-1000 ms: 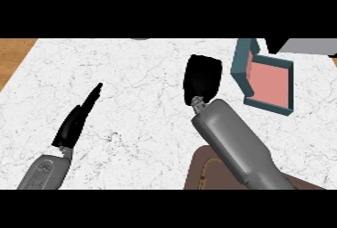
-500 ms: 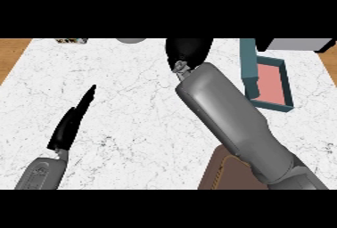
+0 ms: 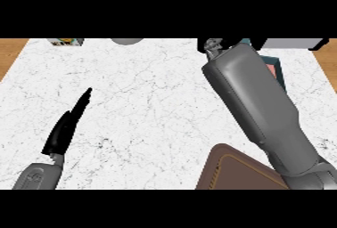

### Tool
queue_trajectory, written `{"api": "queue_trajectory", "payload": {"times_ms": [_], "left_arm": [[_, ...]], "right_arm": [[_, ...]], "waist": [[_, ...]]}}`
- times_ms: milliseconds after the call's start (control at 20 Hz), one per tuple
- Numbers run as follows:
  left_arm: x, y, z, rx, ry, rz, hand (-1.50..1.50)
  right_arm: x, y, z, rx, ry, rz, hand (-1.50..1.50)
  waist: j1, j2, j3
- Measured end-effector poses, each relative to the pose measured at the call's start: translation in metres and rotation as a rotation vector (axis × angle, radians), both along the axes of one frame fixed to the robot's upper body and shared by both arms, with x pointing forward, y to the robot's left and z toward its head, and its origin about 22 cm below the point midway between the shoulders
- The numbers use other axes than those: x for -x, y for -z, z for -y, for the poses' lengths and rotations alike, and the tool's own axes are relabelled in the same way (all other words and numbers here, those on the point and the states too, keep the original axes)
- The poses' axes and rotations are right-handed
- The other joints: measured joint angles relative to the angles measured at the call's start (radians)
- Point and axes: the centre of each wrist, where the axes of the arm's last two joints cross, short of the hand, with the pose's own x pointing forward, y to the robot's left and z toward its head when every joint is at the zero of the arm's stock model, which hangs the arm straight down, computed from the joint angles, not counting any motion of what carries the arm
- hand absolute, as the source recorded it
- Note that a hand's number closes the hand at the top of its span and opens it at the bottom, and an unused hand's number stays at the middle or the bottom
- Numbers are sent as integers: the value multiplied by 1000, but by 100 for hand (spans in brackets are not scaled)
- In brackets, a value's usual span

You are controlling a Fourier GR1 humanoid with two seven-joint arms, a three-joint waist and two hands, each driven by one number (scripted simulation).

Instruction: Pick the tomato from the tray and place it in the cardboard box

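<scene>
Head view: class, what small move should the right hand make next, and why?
Probably ease the right hand slightly on toward the counter's far edge: it sits at the view's top edge, mostly cut off, its forearm across the teal container, and no tomato shows. The left hand rests open at lower left.

white marbled counter (image 3: pixel 151 102), wooden floor (image 3: pixel 12 53)

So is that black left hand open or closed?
Open: the black left hand has straight fingers over the white marble counter, holding nothing.
</scene>
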Motion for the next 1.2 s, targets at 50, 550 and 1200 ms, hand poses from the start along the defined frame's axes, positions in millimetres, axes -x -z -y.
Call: {"api": "queue_trajectory", "payload": {"times_ms": [50, 550, 1200], "left_arm": [[-1, 0, 2, -2, -7, 1, 0], [2, 6, -5, -1, -19, 10, 0], [-6, 0, -6, 4, -4, 13, 0]], "right_arm": [[-1, -2, 6, -5, 12, -3, 150], [-18, 25, 97, -58, 159, -125, 150], [-21, 80, 155, -440, 20, -109, -150]], "waist": [[-3, 0, 0], [-6, 2, 0], [4, 8, 1]]}}
